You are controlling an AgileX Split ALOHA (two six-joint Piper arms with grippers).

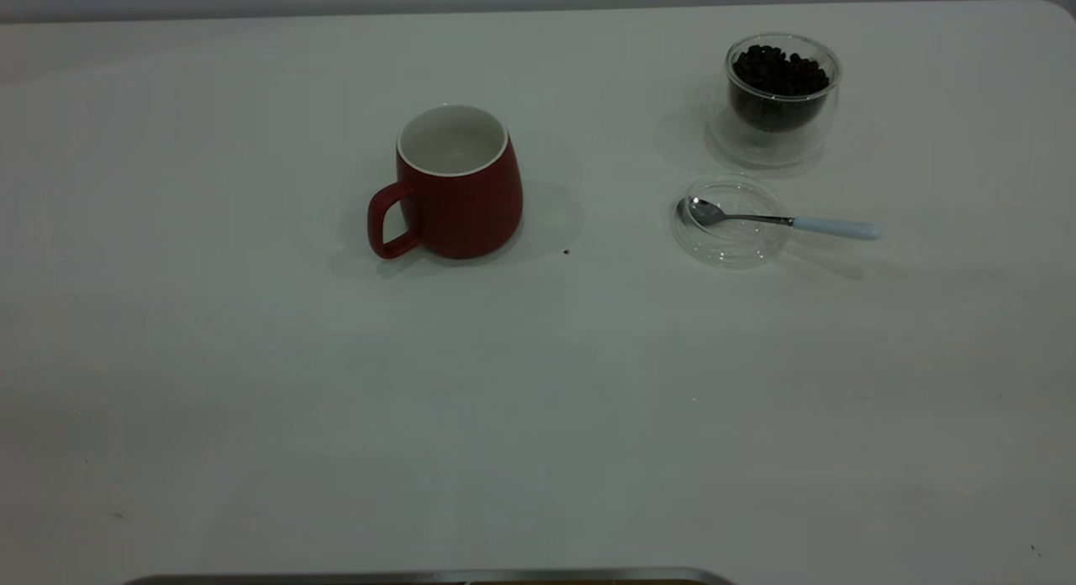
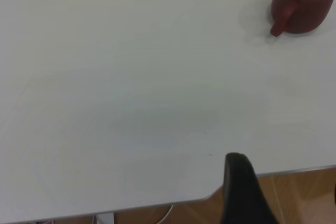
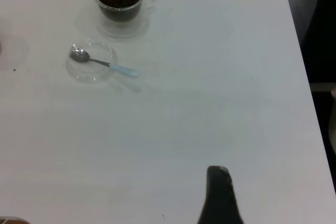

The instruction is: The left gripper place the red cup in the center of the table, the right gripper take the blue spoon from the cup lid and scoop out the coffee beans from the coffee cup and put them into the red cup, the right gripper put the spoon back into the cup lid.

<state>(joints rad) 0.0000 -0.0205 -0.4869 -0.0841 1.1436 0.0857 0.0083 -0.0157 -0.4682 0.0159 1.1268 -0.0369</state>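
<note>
red cup (image 1: 458, 186) stands mid-table; blue spoon (image 1: 777, 220) rests in cup lid (image 1: 730, 221).

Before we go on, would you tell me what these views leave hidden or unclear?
- Left gripper: the left wrist view shows one dark finger, cut off by the frame edge.
- Right gripper: likewise one finger in the right wrist view.
- Both arms: outside the exterior view.
- Red cup: its bottom is too dim to show whether any beans lie there.
- Dark speck on the table: too small to identify.
</note>
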